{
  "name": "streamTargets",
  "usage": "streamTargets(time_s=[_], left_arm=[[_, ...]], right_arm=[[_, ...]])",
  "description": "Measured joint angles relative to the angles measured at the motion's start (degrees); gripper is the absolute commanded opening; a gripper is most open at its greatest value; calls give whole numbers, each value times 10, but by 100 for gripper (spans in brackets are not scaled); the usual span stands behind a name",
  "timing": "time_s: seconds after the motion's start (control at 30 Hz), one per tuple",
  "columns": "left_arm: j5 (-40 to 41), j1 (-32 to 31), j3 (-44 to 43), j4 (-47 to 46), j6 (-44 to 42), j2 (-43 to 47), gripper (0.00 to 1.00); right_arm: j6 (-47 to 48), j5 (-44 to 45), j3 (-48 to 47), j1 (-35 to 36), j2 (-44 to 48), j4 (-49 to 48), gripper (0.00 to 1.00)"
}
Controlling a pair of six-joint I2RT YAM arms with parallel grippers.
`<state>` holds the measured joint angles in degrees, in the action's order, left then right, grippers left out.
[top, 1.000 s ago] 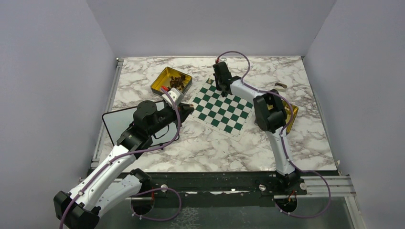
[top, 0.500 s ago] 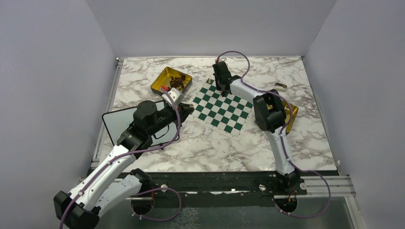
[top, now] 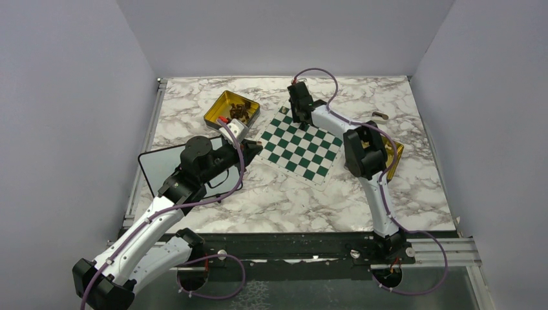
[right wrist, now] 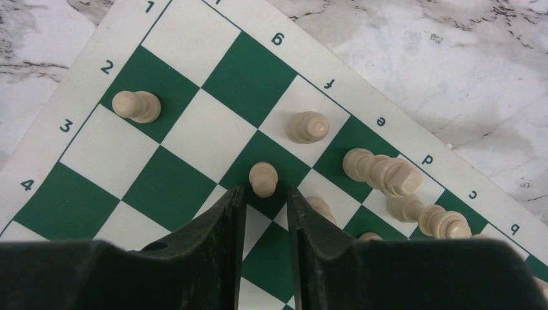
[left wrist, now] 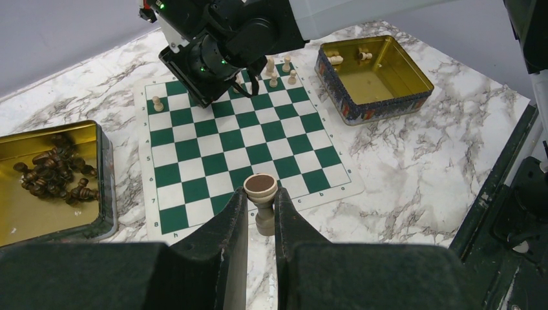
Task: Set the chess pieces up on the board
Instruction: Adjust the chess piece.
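Observation:
The green and white board lies at mid-table. My left gripper is shut on a beige chess piece, held base-up just off the board's near edge. My right gripper is over the far corner of the board. Its jaws stand open on either side of a beige pawn that stands on a green square, with a gap on each side. Another pawn and several beige pieces stand nearby. In the top view the right gripper hides most of them.
A gold tin with several dark pieces sits left of the board. A second gold tin on the right holds two beige pieces. A black-framed whiteboard lies under the left arm.
My right gripper's jaws have spread apart and let go of the pawn, which now stands free on its square. The left arm and its piece have not moved.

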<state>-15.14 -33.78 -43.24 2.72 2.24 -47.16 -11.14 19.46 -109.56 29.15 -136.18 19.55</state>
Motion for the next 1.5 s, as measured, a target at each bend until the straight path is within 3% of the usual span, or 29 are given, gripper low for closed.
streamTargets(time_s=[0.27, 0.6, 0.83, 1.17, 1.3, 1.5], left_arm=[[0, 0, 0, 0, 0, -5, 3], [0, 0, 0, 0, 6, -18, 3], [-18, 0, 0, -4, 35, -31, 3], [-82, 0, 0, -30, 109, -71, 3], [-103, 0, -1, -52, 149, -83, 2], [-141, 0, -14, -78, 245, -124, 2]], right_arm=[[0, -11, 0, 0, 21, 31, 38], [7, -65, 39, 0, 137, 40, 38], [55, -195, 174, 0, 264, 8, 37], [111, -446, 483, 0, 543, -177, 38], [85, -544, 542, 0, 596, -281, 42], [99, -619, 634, 5, 646, -421, 49]])
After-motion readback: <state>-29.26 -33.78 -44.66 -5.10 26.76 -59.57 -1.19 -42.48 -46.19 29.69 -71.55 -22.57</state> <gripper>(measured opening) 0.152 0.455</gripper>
